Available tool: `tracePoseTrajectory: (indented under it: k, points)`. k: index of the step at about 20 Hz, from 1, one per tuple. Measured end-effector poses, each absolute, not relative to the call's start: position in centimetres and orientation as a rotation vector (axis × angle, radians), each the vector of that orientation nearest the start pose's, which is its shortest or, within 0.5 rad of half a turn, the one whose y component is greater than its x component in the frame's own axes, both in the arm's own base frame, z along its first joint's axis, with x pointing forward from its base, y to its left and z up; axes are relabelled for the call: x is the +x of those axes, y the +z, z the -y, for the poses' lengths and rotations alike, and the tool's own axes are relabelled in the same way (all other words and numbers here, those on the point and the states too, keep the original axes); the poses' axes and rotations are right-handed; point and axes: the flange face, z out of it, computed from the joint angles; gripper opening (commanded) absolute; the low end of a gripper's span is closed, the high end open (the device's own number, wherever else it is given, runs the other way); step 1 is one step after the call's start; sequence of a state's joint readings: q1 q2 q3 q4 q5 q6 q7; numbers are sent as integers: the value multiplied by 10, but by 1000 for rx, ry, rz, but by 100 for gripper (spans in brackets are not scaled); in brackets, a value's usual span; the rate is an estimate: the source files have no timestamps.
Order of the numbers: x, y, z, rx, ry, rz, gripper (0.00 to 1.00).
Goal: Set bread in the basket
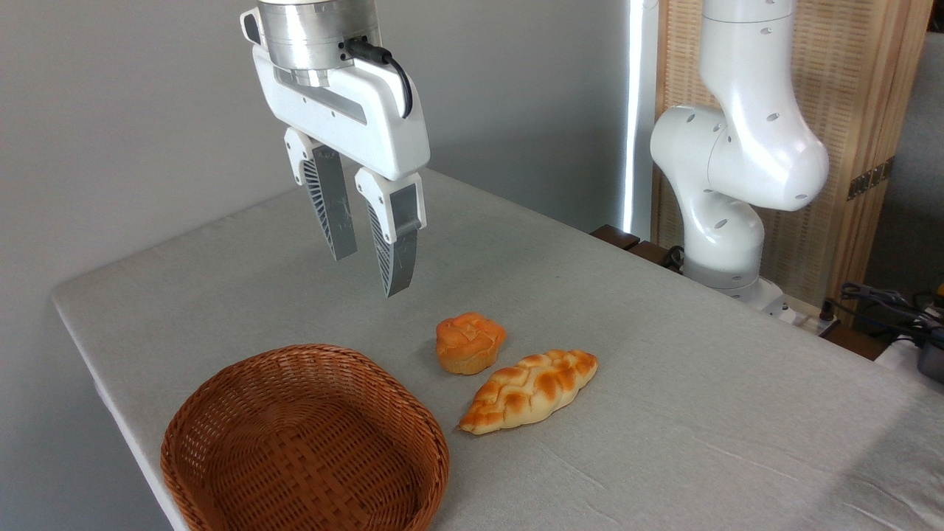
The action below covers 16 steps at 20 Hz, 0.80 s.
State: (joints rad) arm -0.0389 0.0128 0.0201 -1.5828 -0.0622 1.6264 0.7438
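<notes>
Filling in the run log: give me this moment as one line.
gripper: open, above table | round bun: on table, untouched | wicker basket: empty | braided loaf: beside bun

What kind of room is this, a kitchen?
Probably a robot test room, not a kitchen: a white robot arm mounted beside a grey cloth-covered table, with loose black cables nearby.
</notes>
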Motion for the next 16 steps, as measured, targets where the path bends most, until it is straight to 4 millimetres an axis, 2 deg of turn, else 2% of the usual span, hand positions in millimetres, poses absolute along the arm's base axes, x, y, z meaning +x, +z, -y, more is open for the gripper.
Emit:
tracePoseTrajectory:
  k: [13, 16]
  points:
    - [563, 617, 18, -2961, -80, -1181, 100]
    - [562, 610, 21, -2962, -59, -1193, 100]
